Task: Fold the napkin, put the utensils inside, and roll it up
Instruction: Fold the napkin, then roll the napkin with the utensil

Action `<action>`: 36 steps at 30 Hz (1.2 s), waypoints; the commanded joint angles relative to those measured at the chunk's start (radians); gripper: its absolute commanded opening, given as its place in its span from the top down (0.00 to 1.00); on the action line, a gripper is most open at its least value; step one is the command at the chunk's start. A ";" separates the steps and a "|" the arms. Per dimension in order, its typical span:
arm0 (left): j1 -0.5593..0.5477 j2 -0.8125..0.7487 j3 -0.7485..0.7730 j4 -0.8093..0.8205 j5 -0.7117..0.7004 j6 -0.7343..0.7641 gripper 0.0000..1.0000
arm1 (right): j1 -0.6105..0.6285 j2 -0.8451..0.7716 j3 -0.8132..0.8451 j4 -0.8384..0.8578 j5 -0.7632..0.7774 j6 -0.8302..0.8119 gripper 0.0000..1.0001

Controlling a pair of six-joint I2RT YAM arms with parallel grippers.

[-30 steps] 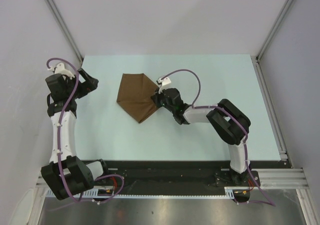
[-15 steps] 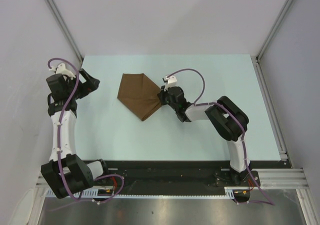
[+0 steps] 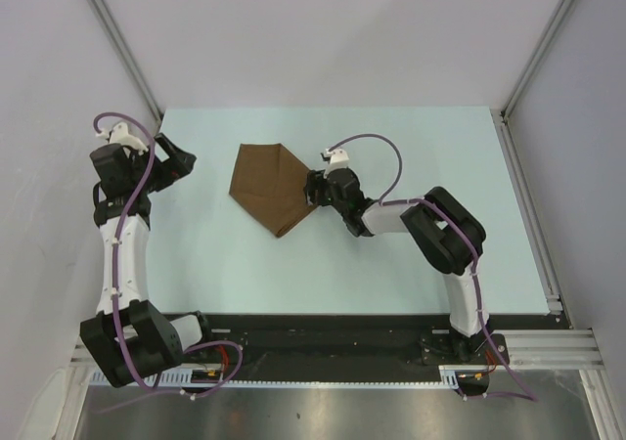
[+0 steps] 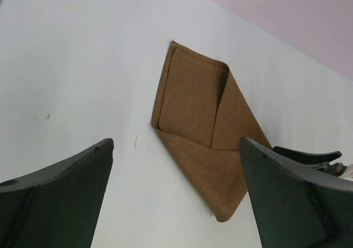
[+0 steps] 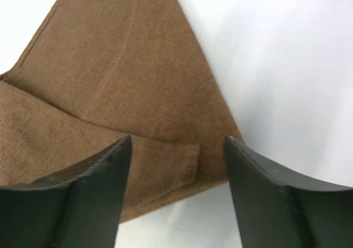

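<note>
The napkin (image 3: 269, 191) is a dark-brown cloth lying flat on the table, folded into a kite-like shape with its point toward the arms. My right gripper (image 3: 315, 188) is at the napkin's right corner. In the right wrist view it (image 5: 177, 140) stands open, its fingers straddling the napkin's (image 5: 110, 82) folded corner without gripping it. My left gripper (image 3: 181, 156) hovers open near the table's left edge, well apart from the cloth. In the left wrist view it (image 4: 176, 143) is empty, with the napkin (image 4: 198, 121) ahead. No utensils are in view.
The pale blue table (image 3: 411, 254) is bounded by walls on the left, back and right. A metal rail (image 3: 528, 205) runs along its right edge and a black strip (image 3: 323, 332) along the near edge.
My right gripper drew the napkin's right corner slightly rightward, then opened and let it go. The left arm has not moved.
</note>
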State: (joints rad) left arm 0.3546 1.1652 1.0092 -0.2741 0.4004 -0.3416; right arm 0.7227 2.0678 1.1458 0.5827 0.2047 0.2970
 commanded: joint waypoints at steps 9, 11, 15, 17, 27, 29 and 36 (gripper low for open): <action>-0.002 0.002 -0.015 0.039 0.035 -0.027 0.00 | -0.155 -0.146 0.064 -0.204 -0.347 -0.019 0.20; -0.006 0.002 -0.017 0.039 0.037 -0.028 0.00 | -0.170 -0.098 0.132 -0.288 -0.449 -0.028 0.20; -0.032 0.004 -0.018 0.036 0.028 -0.028 0.01 | -0.193 -0.020 0.219 -0.376 -0.547 -0.022 0.21; -0.057 0.008 -0.020 0.035 0.020 -0.025 0.01 | -0.201 0.018 0.250 -0.391 -0.583 -0.010 0.21; -0.177 0.050 -0.014 0.018 0.028 -0.022 0.01 | -0.229 0.124 0.333 -0.426 -0.656 -0.006 0.21; -0.187 0.053 -0.015 0.019 0.032 -0.025 0.01 | -0.226 0.138 0.336 -0.443 -0.677 -0.006 0.25; -0.227 0.063 -0.015 0.019 0.040 -0.028 0.01 | -0.226 0.138 0.322 -0.460 -0.676 0.031 0.56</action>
State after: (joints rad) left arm 0.1558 1.2255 0.9939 -0.2718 0.4149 -0.3592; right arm 0.4961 2.2009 1.4467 0.1429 -0.4438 0.3027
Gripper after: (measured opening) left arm 0.994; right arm 0.496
